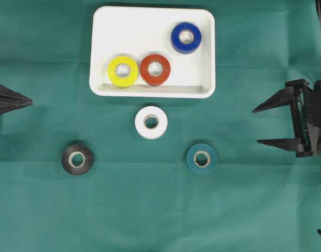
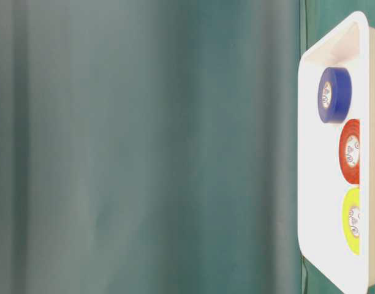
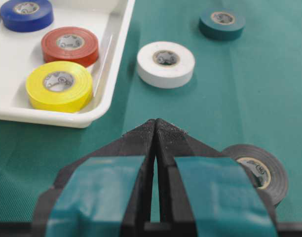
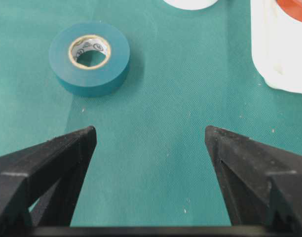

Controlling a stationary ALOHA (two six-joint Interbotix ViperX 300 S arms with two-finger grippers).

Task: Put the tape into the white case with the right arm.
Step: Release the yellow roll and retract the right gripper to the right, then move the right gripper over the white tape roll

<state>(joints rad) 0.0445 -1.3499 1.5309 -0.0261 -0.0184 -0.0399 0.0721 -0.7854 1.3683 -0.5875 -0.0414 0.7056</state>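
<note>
A green cloth covers the bench (image 1: 40, 210). The right claw (image 1: 261, 126) waits wide open and empty beside the green tape (image 1: 202, 158), seemingly lined up to grab it; the left claw (image 1: 27, 100) sits pinched together, idle. The white case (image 1: 100, 31) holds three rolls. Core printing is illegible.

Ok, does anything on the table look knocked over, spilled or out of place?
Nothing stands out. All six tape rolls lie flat: yellow, red and blue in the white case; white, black and teal on the cloth.
</note>
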